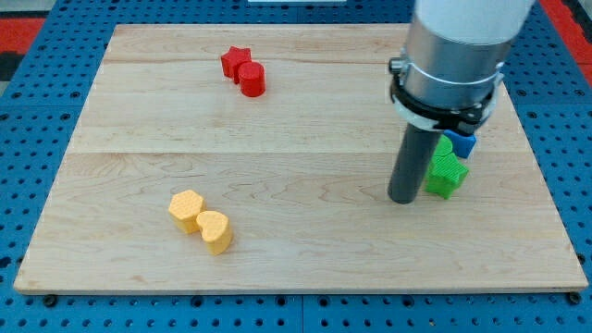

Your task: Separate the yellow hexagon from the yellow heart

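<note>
Resting on the desk, the end effector is a plain dark rod with nothing to spread or pinch; its lower end, my tip, sits just beside the green block, on that block's left in the view. A blue block shows partly behind the arm, above the green one and touching or nearly touching it; its shape cannot be made out.

Taking the yellow hexagon as the landmark: the yellow heart lies against its lower right side, the two apparently touching, which is why the task calls for a push between or against one of them. My tip is well apart from the hexagon, far to its right and slightly higher in the view, so no contact with either yellow piece exists yet. A red star and a red cylinder sit touching each other well above the hexagon, toward the view's top, out of any likely path.

I judge the separation not yet begun; the tip would need to cross the bare wood leftward first.
</note>
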`<action>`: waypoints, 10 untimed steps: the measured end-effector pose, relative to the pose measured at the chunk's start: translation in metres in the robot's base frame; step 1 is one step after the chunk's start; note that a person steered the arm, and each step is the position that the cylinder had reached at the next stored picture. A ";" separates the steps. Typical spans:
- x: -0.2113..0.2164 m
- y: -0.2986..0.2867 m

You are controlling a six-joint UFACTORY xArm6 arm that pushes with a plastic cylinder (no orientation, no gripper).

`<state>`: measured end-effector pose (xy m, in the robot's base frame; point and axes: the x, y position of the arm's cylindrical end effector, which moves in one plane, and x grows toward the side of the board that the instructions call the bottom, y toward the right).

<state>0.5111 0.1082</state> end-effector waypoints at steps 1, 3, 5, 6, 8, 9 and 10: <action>-0.004 -0.018; 0.007 -0.023; 0.084 -0.087; 0.067 -0.155; 0.050 -0.197; 0.079 -0.197; 0.074 -0.229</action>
<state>0.5854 -0.1212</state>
